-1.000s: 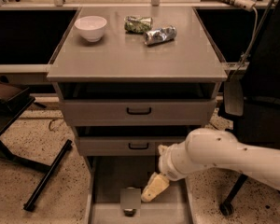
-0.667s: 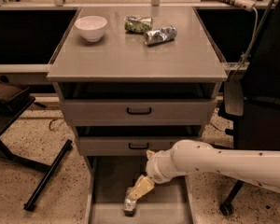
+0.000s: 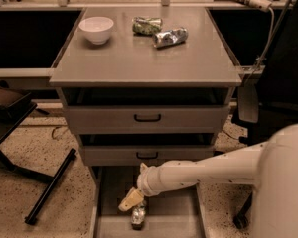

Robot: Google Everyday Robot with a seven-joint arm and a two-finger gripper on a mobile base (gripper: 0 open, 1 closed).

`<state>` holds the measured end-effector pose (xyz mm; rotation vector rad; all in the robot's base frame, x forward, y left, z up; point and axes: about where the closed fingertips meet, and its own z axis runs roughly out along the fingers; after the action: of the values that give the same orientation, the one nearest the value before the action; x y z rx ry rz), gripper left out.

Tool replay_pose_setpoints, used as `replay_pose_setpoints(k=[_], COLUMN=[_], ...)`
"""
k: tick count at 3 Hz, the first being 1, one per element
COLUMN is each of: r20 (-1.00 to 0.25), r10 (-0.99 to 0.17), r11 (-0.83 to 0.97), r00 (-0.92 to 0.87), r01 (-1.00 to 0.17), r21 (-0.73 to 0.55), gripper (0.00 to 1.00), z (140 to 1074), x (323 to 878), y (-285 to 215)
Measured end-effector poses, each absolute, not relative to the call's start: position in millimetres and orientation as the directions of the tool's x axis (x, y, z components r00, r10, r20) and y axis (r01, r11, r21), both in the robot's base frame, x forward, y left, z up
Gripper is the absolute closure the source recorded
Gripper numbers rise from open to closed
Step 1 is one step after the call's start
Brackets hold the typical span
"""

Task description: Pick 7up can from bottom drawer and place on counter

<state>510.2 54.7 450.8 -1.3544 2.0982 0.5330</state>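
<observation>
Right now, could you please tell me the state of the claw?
Claw: open; it is down in the bottom drawer, by the 7up can.

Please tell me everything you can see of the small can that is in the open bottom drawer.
The can is small, round and slim, with a shiny, pale silvery skin that looks like metal. No label can be read. It rests on the bare grey floor of the open bottom drawer, a little left of the middle, and it is the only thing there. Whether it stands upright or leans cannot be told. The robot's cream hand is at its upper end, slightly to the left. Whether the hand touches the can cannot be told.
</observation>
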Motion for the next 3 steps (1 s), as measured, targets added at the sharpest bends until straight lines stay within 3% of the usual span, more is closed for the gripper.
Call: replay_pose_setpoints(k=[3], r20=[-0.654], r10=[-0.666], r11=[0.459], r00=[-0.359], r01=[-0.888], r21=[0.020], gripper=[0.00], z=[432], x=[522], y=[57])
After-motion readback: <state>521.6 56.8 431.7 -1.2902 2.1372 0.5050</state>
